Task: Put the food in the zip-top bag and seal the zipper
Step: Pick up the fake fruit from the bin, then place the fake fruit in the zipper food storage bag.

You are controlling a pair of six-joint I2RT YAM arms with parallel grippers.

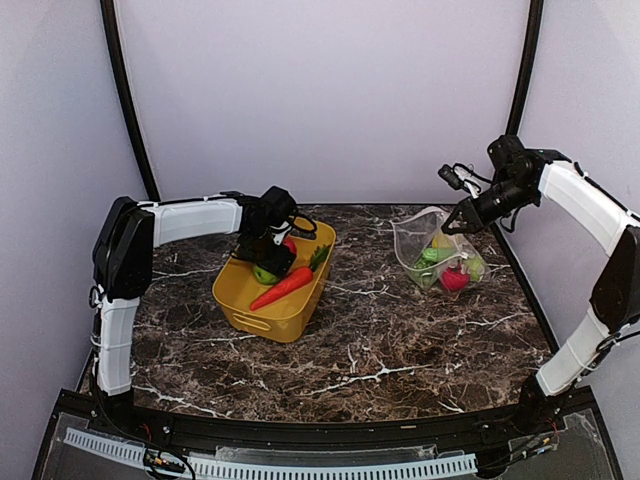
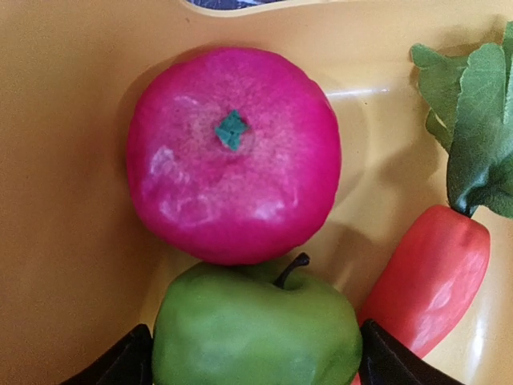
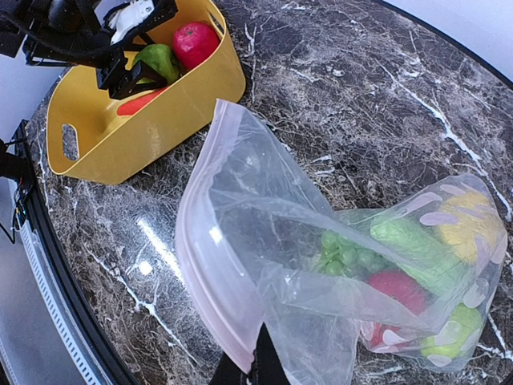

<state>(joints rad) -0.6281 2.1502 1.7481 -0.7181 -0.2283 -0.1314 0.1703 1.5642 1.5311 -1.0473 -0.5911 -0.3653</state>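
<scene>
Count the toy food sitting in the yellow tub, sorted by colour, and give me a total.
red fruit: 1
green apple: 1
orange carrot: 1
Total in the yellow tub: 3

Smooth, glossy yellow plastic tub [image 3: 192,88]; polished, veined stone-look table [image 1: 380,340]; thin, clear, crinkled plastic film of the bag [image 3: 240,208], shiny at the folds; smooth, glossy red fruit [image 2: 232,152]; smooth satin green apple [image 2: 256,333]; glossy plastic carrot [image 2: 433,273] with matt, cloth-like leaves [image 2: 477,120].
</scene>
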